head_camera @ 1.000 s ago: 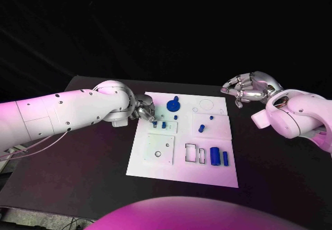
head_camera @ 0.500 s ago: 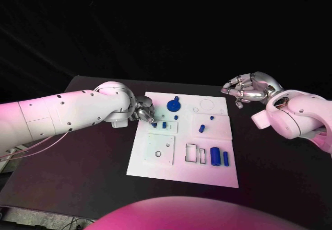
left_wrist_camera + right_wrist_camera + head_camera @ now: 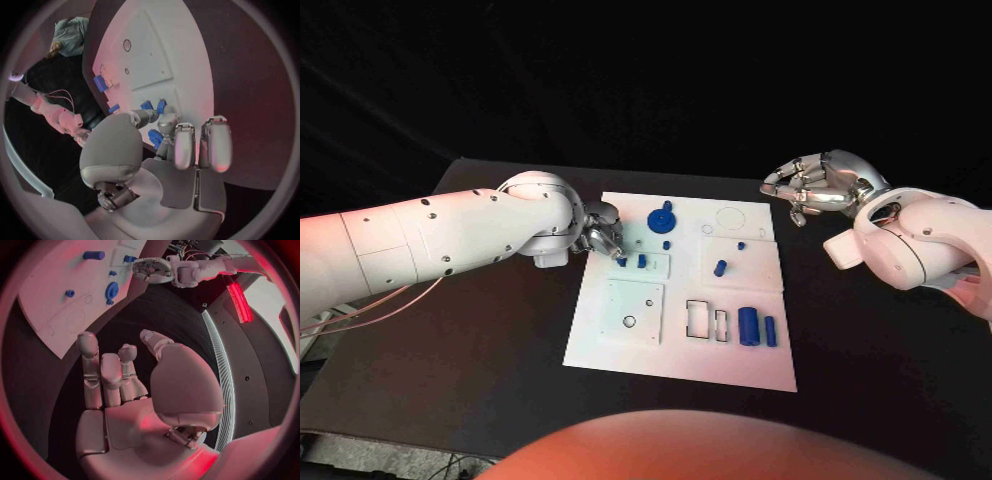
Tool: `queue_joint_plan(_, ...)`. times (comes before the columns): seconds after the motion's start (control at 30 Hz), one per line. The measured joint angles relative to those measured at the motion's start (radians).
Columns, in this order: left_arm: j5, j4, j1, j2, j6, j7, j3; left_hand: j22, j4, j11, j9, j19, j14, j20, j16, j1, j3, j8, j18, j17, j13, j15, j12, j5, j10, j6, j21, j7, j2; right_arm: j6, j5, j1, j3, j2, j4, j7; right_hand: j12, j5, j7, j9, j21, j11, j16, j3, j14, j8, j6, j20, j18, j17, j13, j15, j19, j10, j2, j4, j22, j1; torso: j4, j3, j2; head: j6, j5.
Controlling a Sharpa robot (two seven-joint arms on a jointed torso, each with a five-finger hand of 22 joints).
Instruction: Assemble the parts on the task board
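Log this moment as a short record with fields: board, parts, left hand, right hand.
board: white task board flat in the middle of the black table
parts: round blue piece near the far edge; two blue cylinders side by side on the right; small blue pieces by the left hand
left hand: left hand at the board's left edge, fingertips down at the small blue pieces; whether it grips one cannot be told
right hand: right hand raised off the board's far right corner, fingers curled, holding nothing
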Motion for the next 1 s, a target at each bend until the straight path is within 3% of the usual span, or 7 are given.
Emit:
queue_joint_plan(0.93, 0.004, -0.004, 0.001, 0.003, 0.019, 0.003, 0.001, 0.000, 0.002, 0.001, -0.001, 0.000, 0.000, 0.000, 0.000, -0.006, 0.002, 0.000, 0.000, 0.000, 0.000, 0.000, 0.000, 0.000, 0.006, 0.006, 0.000, 0.000, 0.003, 0.010, 0.014, -0.003, 0.000, 0.001, -0.004, -0.002, 0.000, 0.000, 0.000, 0.000, 0.000, 0.000, 0.000, 0.000, 0.000, 0.000, 0.000, 0.000, 0.000, -0.002, -0.002, 0.000, 0.000, 0.000, 0.004, 0.000, -0.002, 0.004, 0.0006, 0.0000, 0.000, 0.000, -0.003)
queue_joint_plan(1.0, 0.009, -0.006, 0.001, 0.004, 0.018, 0.003, 0.001, 0.000, -0.059, 0.000, -0.002, 0.000, 0.000, 0.000, 0.000, -0.018, 0.065, 0.000, 0.000, 0.000, -0.001, 0.000, 0.000, -0.004, 0.008, 0.008, 0.000, 0.003, -0.007, 0.010, 0.014, -0.003, 0.000, 0.001, -0.004, -0.002, 0.000, 0.000, 0.000, 0.000, 0.000, 0.000, 0.000, 0.000, 0.000, 0.000, 0.000, 0.000, 0.000, -0.002, -0.002, 0.000, 0.000, 0.000, 0.004, 0.000, -0.002, 0.004, 0.0005, 0.0006, 0.000, 0.000, -0.003)
